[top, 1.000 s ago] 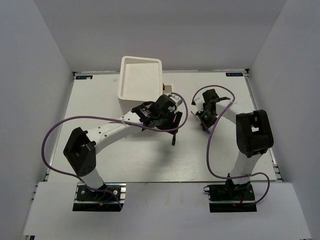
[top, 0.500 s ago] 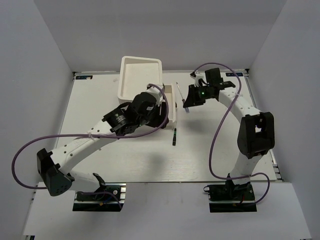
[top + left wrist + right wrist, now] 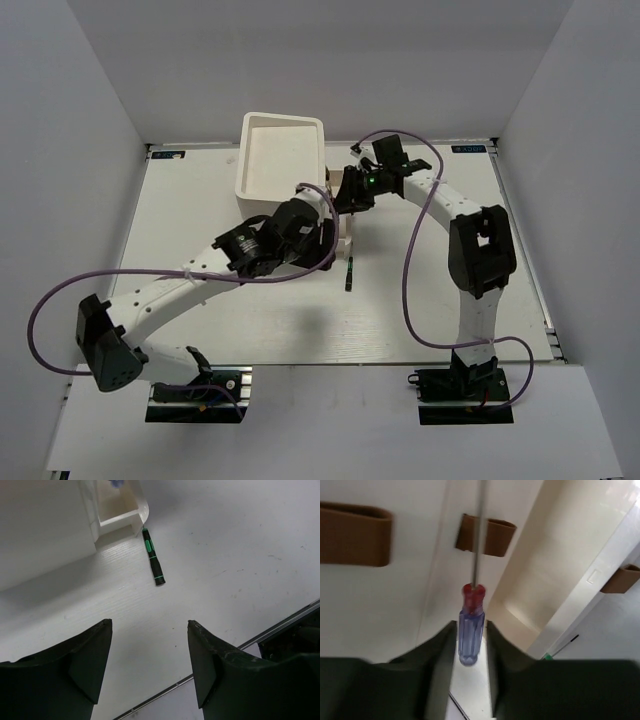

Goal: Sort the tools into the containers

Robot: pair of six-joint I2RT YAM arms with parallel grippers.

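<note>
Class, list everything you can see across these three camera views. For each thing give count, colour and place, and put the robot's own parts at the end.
blue-handled screwdriver: one, clear blue with a red collar, being let go over the open drawer
dark-green screwdriver: one, black and green, lying on the table by the open drawer
open drawer: one, white, pulled out at the box's side
drawer pulls: three seen, brown, on the white fronts
box: one, white, rimmed top, far side of the table
table: one, white
cables: two, purple, along the arms
left gripper: black, open, empty, above the table
right gripper: black, opening, letting go of the blue-handled screwdriver
</note>
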